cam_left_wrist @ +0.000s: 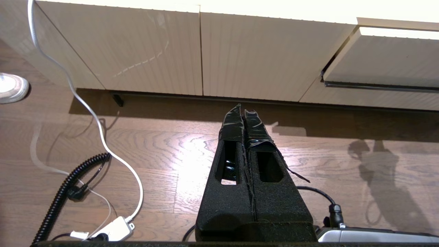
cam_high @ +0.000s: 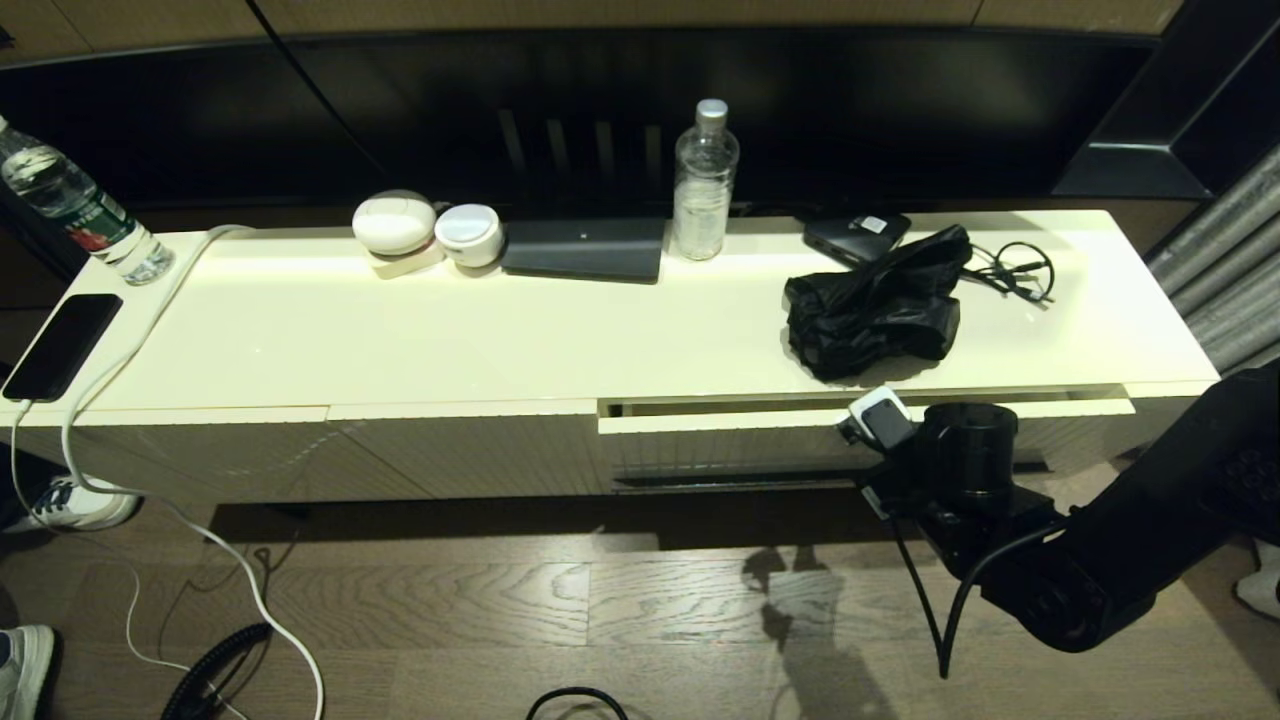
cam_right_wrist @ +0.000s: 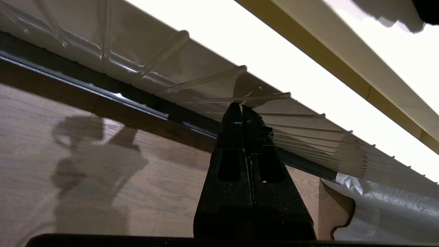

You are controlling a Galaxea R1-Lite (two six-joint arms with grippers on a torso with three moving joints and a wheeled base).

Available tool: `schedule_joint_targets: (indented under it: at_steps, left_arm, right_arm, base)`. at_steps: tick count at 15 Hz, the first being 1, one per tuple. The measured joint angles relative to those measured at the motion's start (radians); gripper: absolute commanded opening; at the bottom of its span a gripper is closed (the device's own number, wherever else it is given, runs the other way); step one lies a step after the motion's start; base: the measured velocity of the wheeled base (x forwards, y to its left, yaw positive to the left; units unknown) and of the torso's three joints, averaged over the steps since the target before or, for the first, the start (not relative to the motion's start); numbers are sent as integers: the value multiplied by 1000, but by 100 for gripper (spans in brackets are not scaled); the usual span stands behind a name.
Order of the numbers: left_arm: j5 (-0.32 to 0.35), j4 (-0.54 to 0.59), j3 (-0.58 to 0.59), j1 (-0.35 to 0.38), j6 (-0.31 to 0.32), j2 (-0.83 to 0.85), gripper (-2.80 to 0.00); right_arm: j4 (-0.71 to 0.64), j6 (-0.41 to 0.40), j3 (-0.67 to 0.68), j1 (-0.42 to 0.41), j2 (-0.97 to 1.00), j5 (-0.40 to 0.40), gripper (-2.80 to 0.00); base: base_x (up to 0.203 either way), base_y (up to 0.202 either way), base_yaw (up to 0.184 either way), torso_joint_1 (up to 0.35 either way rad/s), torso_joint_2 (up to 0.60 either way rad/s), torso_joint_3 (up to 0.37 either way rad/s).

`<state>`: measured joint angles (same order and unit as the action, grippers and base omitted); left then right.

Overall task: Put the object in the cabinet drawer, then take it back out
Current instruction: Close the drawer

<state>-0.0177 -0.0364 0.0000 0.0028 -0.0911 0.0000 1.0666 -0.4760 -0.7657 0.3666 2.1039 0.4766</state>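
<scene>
The umbrella [cam_high: 875, 305] lies on the cabinet top, long axis angled back-right; right gripper [cam_right_wrist: 241, 111] fingers closed, empty.

A: Where does the umbrella [cam_high: 878, 303] lie?
B: Right of centre in the head view, on the cabinet top [cam_high: 560, 335], with the cable [cam_high: 1018, 272] to its right and the small box [cam_high: 857, 235] behind it at upper left.
A: And the drawer [cam_high: 800, 440]?
B: Directly below the umbrella, slightly pulled out. The right gripper [cam_right_wrist: 241, 111] is in front of it, against the drawer front.
A: The rest of the top?
B: The centre bottle [cam_high: 704, 180] stands behind, flat device [cam_high: 585, 250] left of it, two round cases [cam_high: 425, 228] further left. The phone [cam_high: 62, 345] and second bottle [cam_high: 80, 208] sit at far left
</scene>
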Motion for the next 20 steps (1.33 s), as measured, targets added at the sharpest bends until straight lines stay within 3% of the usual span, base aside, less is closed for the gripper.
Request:
schedule_joint_targets:
  at_steps: [8,12,16,20]
  left_arm:
    - [0,0,0,0,0,0,-280]
    - [0,0,0,0,0,0,-280]
    - [0,0,0,0,0,0,-280]
    - [0,0,0,0,0,0,-280]
  right_arm:
    - [0,47,-95,-23,60,3,-280]
    - [-3,46,-72,-26,31,5,-280]
    - [-30,40,25,-18,-123,3,-280]
    - [-194,35,140,-20,-419,0,-280]
  base:
    - [0,0,0,0,0,0]
    - [0,0,0,0,0,0]
    - [0,0,0,0,0,0]
    - [0,0,0,0,0,0]
